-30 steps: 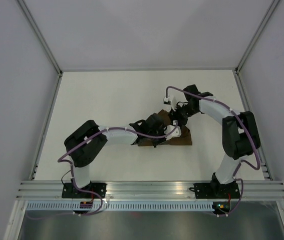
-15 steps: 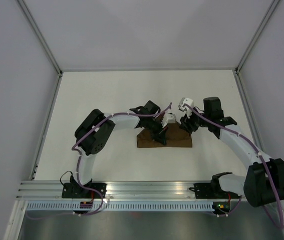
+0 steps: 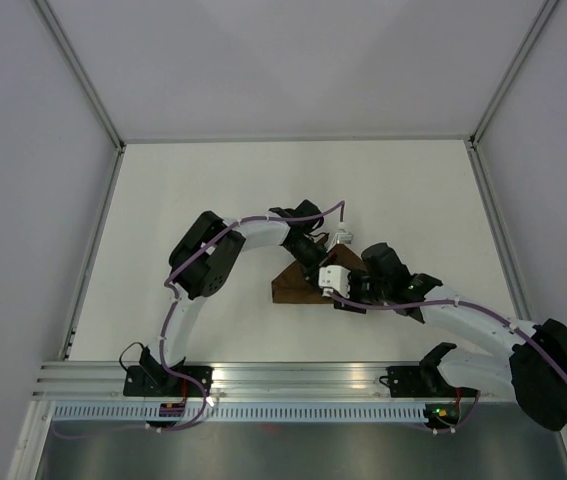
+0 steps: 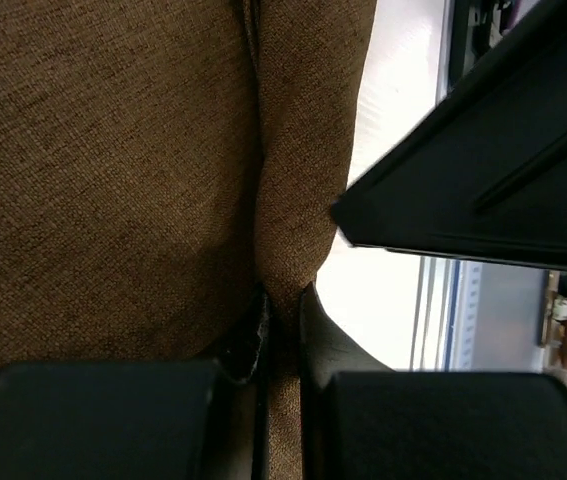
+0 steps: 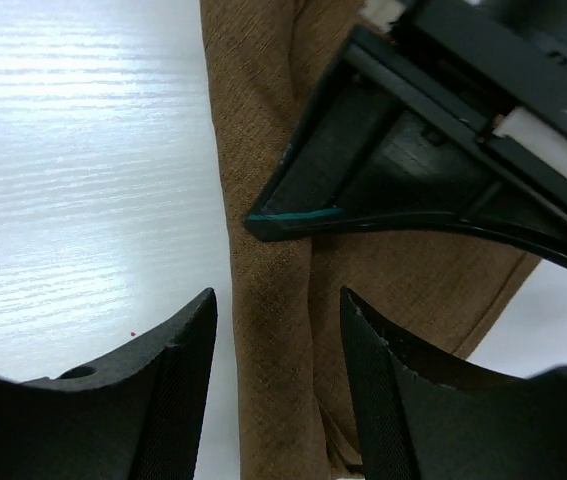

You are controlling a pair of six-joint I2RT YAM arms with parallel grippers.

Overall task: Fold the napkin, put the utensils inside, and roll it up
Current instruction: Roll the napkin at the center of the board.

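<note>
On the left, our left gripper is pinched tight on a ridge of the napkin, which lies folded into a wedge on the table between both arms. Further right, our right gripper hangs spread over the cloth's long edge, gripping nothing. We cannot see the knife. We judge the right gripper should close low, catching every layer, and then both should move together.

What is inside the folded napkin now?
Only brown cloth shows: the napkin lies folded, one fold pinched by the left gripper. Nothing else is visible; whatever lies inside is covered by the cloth.
</note>
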